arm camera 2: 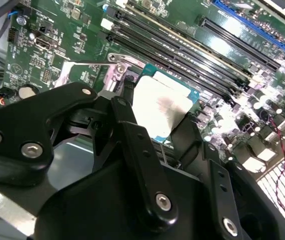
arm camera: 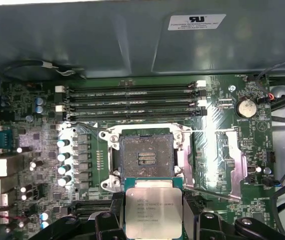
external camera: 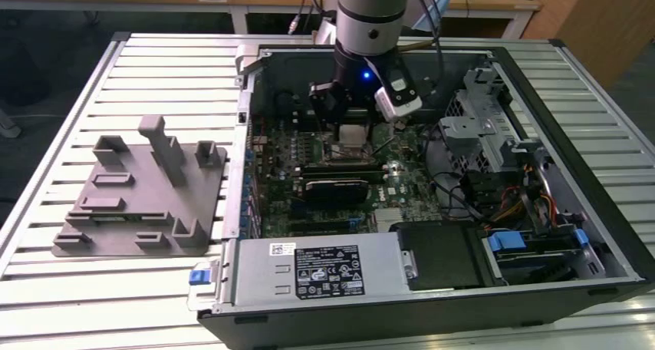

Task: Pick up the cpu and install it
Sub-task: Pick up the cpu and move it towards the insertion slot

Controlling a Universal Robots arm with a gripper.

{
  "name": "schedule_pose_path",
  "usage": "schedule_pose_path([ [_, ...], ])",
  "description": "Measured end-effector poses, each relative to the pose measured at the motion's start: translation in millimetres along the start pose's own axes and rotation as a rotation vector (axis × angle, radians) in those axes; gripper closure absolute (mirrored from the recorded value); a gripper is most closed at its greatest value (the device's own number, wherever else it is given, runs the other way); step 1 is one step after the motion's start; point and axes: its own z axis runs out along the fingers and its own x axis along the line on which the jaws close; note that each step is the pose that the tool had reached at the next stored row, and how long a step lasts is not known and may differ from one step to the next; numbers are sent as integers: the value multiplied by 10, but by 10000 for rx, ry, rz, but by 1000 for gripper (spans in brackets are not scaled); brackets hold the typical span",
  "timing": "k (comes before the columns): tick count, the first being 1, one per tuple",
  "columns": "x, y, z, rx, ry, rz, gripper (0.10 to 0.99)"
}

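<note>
Cpu (arm camera: 152, 210) held flat, gripper (arm camera: 153, 217) closed on its edges, socket (arm camera: 146, 156) nearby

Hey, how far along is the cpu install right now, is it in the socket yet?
Not yet. Done: pickup looks complete, since the gripper is shut on the cpu and holds it above the motherboard inside the open case. In hand: the cpu hangs close to the socket, not in it. Left: seating it; the socket is open and bare, with its contacts showing.
</note>
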Motion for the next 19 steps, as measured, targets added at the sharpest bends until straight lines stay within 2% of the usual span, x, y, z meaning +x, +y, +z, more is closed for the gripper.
schedule_pose_path([
  [2,0,0,10,2,-93,-4,541],
  [4,1,4,23,0,-139,-5,541],
  [8,2,22,43,2,-145,-5,541],
  [15,9,149,97,0,-145,-41,541],
  [19,15,192,137,0,-144,-66,541],
])
